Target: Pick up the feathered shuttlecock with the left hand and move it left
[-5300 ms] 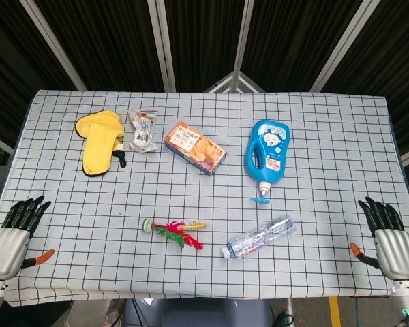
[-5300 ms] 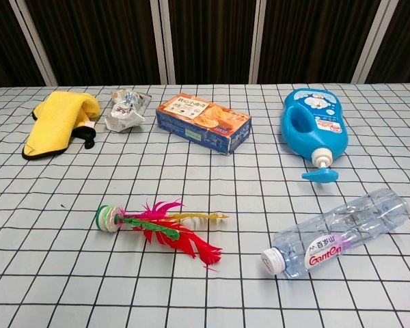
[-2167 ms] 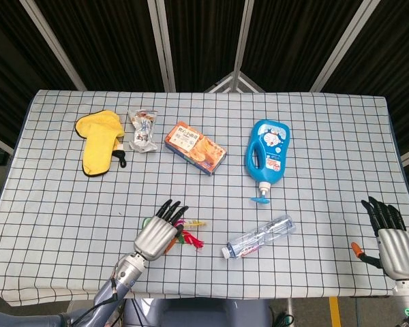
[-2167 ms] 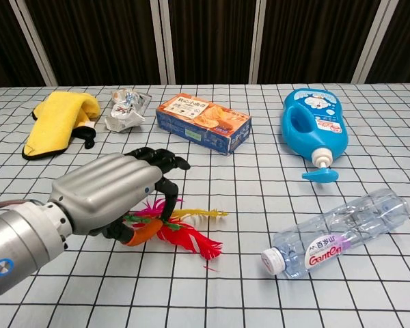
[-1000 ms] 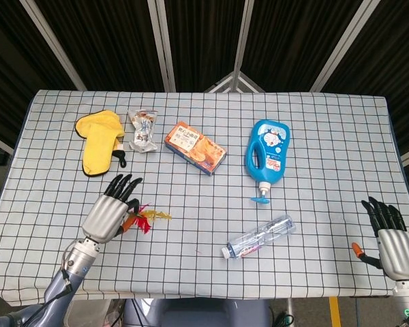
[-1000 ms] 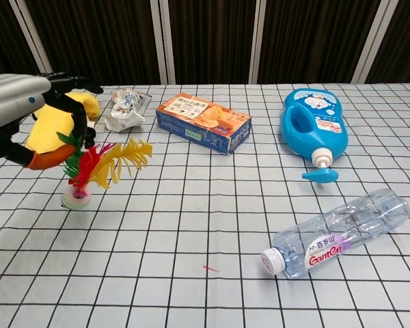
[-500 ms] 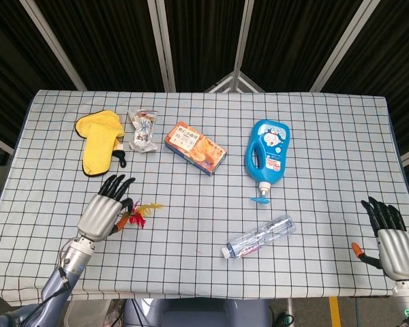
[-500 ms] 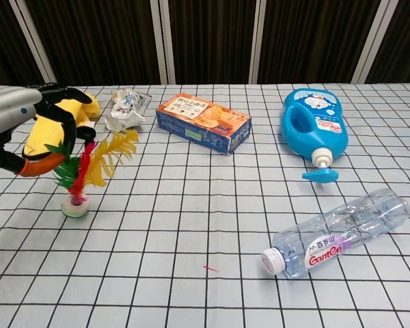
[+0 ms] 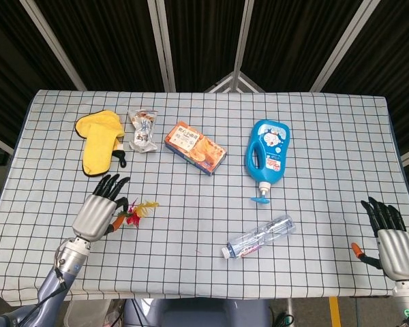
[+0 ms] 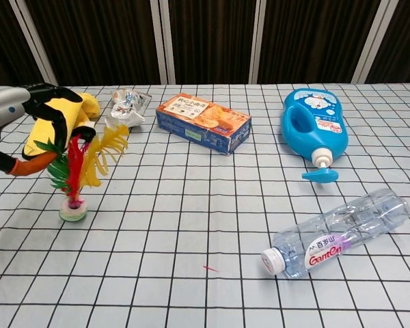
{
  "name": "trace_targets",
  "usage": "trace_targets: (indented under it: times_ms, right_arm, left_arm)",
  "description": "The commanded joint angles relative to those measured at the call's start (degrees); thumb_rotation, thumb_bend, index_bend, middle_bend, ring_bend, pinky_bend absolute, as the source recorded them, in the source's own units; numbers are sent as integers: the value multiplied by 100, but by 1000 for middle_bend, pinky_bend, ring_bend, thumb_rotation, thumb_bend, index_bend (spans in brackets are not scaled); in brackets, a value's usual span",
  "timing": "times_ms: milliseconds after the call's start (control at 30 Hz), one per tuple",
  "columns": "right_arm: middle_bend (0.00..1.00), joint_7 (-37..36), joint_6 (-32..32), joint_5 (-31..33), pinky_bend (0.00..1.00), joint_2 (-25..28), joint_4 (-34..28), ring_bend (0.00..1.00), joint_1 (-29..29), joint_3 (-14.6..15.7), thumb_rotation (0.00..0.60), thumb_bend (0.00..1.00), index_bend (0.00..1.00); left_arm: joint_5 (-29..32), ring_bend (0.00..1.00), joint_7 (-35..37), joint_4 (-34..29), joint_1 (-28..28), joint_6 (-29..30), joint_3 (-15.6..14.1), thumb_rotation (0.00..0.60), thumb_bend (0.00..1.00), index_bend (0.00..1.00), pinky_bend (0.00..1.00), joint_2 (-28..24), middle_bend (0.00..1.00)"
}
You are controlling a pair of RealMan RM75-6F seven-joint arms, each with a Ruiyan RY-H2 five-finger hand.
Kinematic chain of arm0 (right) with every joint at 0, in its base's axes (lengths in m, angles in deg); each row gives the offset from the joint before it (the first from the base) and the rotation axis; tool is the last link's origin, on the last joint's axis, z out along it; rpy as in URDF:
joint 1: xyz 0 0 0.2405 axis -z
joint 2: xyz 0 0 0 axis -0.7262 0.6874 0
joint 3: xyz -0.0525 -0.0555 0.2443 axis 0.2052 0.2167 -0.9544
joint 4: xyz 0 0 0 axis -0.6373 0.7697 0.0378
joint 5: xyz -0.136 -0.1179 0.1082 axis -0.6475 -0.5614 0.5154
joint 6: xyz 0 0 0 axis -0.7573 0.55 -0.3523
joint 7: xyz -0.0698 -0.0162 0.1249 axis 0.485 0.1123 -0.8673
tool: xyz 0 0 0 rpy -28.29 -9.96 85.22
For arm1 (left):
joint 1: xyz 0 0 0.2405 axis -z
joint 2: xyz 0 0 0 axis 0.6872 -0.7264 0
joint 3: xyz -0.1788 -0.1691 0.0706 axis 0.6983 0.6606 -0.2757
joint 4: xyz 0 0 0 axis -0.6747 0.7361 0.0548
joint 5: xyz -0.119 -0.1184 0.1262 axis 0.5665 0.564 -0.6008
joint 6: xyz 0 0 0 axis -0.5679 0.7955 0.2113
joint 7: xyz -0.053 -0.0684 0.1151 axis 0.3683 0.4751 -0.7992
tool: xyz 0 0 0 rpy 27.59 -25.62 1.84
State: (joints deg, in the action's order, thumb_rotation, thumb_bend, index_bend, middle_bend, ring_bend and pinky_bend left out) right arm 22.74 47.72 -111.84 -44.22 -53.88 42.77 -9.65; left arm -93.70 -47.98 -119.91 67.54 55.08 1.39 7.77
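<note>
The feathered shuttlecock (image 9: 138,210) has red, green and yellow feathers and a white-green round base. In the chest view the shuttlecock (image 10: 78,171) stands nearly upright, its base at or just above the checked cloth. My left hand (image 9: 95,212) grips it by the feathers from the left, at the table's front left. Its dark index finger bends to the feathers, the other fingers stretch out past them, and the orange thumb tip sits on the other side. My right hand (image 9: 388,242) hovers at the front right corner with fingers apart, holding nothing, and the chest view does not show it.
A yellow cloth (image 10: 55,120) lies just behind the shuttlecock, with a silver snack packet (image 10: 126,109) beside it. An orange-blue box (image 10: 203,122) and a blue pump bottle (image 10: 313,124) lie at mid-table. A clear water bottle (image 10: 338,231) lies front right. A tiny red scrap (image 10: 208,268) lies on the cloth.
My left hand has carried the shuttlecock a little further left. The shuttlecock has turned more upright and its base has come down towards the cloth. The right hand has not moved.
</note>
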Motion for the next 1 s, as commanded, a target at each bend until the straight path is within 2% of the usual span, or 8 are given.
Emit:
trace_targets:
  times_ms: [33, 167, 300, 367, 433, 533, 867, 1000]
  right_arm:
    - [0, 13, -1, -7, 0, -1, 2, 0, -2, 2, 600, 334, 0]
    - [0, 28, -3, -6, 0, -4, -1, 0, -1, 6, 600, 333, 0]
    - [0, 28, -6, -1, 0, -3, -2, 0, 0, 6, 600, 334, 0]
    - [0, 26, -7, 2, 0, -1, -1, 0, 0, 5, 600, 333, 0]
    - [0, 21, -4, -2, 0, 2, 1, 0, 0, 4, 600, 333, 0]
    - [0, 16, -8, -1, 0, 3, 6, 0, -1, 5, 600, 334, 0]
    - [0, 57, -5, -32, 0, 2, 20, 0, -1, 21, 600, 334, 0]
    - [0, 131, -1, -52, 0, -8, 30, 0, -1, 33, 600, 334, 0]
  left_arm:
    - [-7, 0, 37, 14, -6, 5, -8, 600, 622, 594, 0, -18, 71]
    - [-9, 0, 102, 52, -19, 4, -37, 600, 610, 594, 0, -5, 70]
    - [0, 0, 124, 106, -37, -16, -89, 600, 508, 557, 0, 6, 62]
    - [3, 0, 152, 112, -55, -24, -123, 600, 402, 445, 0, -9, 34]
    - [-10, 0, 283, 69, -89, -20, -164, 600, 261, 245, 0, -57, 4]
    - [-89, 0, 562, -52, -164, 74, -203, 600, 153, 44, 0, -181, 0]
    - [-542, 0, 1236, -423, -647, 846, -396, 600, 127, 0, 0, -966, 0]
    - [-703, 0, 1398, -353, -1076, 1323, -671, 600, 107, 0, 0, -1413, 0]
